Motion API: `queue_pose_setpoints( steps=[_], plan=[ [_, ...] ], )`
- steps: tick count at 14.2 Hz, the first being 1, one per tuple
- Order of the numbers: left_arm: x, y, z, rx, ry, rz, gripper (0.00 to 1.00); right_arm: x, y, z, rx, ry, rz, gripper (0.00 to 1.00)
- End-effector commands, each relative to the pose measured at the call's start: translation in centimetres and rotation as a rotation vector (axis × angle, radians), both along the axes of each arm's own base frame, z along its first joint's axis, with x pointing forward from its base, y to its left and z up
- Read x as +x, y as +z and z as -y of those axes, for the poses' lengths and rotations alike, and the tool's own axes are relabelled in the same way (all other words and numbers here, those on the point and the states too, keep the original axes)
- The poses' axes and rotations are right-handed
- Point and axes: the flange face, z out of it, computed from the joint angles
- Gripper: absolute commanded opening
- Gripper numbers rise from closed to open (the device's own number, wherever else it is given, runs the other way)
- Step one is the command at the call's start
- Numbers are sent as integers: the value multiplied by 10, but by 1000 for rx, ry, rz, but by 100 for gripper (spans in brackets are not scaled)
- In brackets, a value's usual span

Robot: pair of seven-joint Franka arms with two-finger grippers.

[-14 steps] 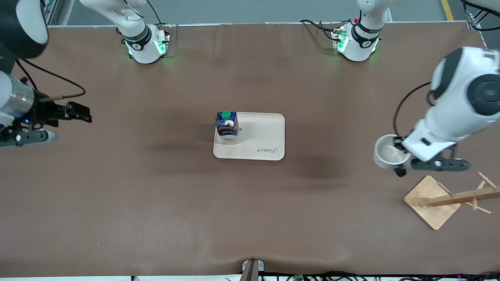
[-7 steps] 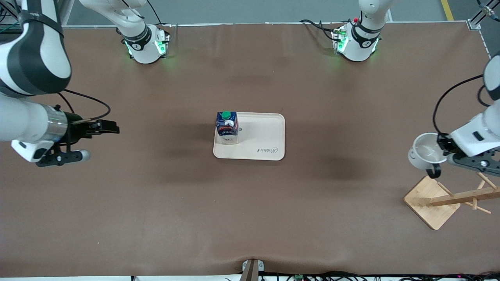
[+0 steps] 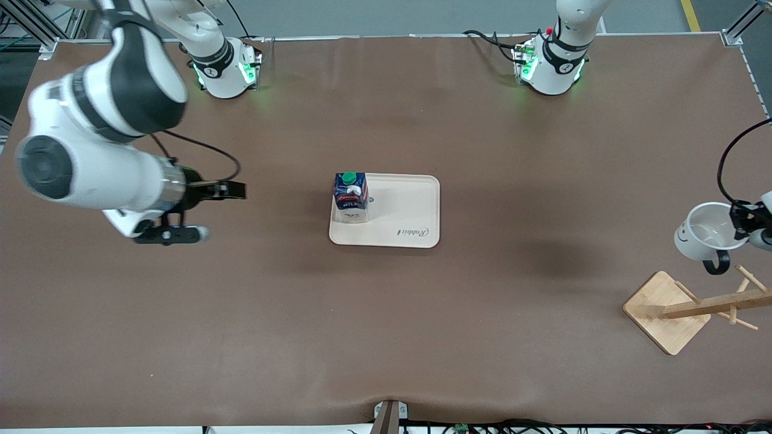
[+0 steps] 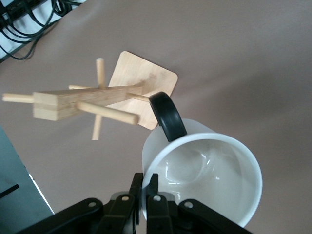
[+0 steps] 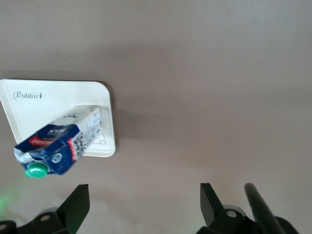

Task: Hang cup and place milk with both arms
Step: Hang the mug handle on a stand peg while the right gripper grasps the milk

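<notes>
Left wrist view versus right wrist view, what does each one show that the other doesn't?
Only the left wrist view shows the cup, pinched at its rim by the left end effector, with the wooden rack standing upright beneath. Only the right wrist view shows the milk standing on the cream tray, with the right end effector open and empty above the table. Both show the brown table surface.

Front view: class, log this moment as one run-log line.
left gripper: holds cup above rack | right gripper: open, over table | milk: on tray
</notes>
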Motion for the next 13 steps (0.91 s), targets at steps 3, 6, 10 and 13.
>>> queue_pose_setpoints(
  steps=[3,6,10,13],
  plan=[
    [2,11,-18,0,-1,38,0,-45,-19,-94,-44,-90,17,100],
    [6,9,-27,-9,-4,61,0,-72,-41,-146,-55,-142,52,100],
    [8,4,-46,-20,9,86,0,-90,-60,-180,-45,-149,85,100],
    [14,-4,-55,-34,29,113,9,-98,-67,-193,-48,-151,89,100]
  ],
)
